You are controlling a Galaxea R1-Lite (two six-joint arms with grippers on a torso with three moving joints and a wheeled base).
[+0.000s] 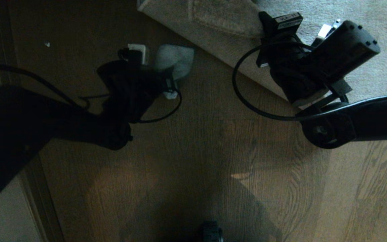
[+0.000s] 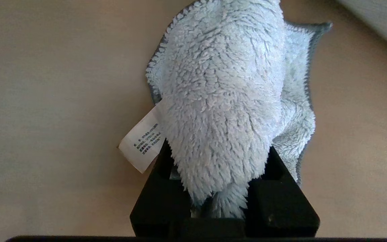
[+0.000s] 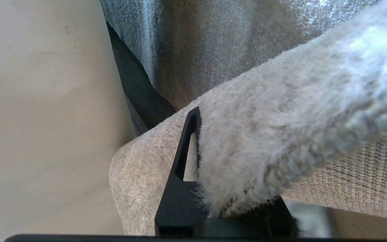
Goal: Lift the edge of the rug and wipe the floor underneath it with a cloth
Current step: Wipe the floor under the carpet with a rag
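The left hand (image 2: 220, 188) grips the fluffy pale grey-blue cloth (image 2: 227, 101) over the brown wooden plank floor (image 1: 213, 151) at eleven o'clock. At one o'clock the right hand (image 3: 227, 201) pinches the grey-beige rug edge (image 3: 281, 134) — folded, raised off the planks.

Fluffy, long-pile microfibre cloth (image 2: 223, 101) w/ stitched grey hem, white printed fabric tag (image 2: 142, 143). Short fuzzy pile on rug edge (image 3: 281, 141), coarse woven backing. Matt wood-grain floor (image 1: 213, 151). Matt black plastic fingers (image 3: 180, 188).
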